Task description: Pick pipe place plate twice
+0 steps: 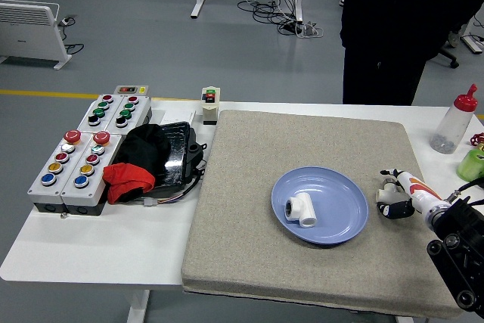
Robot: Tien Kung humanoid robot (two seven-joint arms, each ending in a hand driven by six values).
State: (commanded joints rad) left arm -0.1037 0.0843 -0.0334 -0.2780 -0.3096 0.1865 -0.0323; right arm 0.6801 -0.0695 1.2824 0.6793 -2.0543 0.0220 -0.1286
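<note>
A white T-shaped pipe fitting (pixel 301 209) lies on the left part of the blue plate (pixel 336 187), which sits on the grey mat (pixel 249 255). My right hand (pixel 395 199) hovers just off the plate's right rim, low over the mat. Its fingers are loosely bent around a second white pipe fitting. The black forearm comes in from the lower right corner. This second pipe is on the mat, right of the plate. My left arm is out of the picture.
Button boxes (pixel 76 168) stand at the table's left, beside a black and red bundle (pixel 147 158). A small switch box (pixel 209 104) sits behind the mat. A red-capped bottle (pixel 451 125) and a green object (pixel 473 163) are at the far right. A person in black (pixel 393 28) stands behind the table.
</note>
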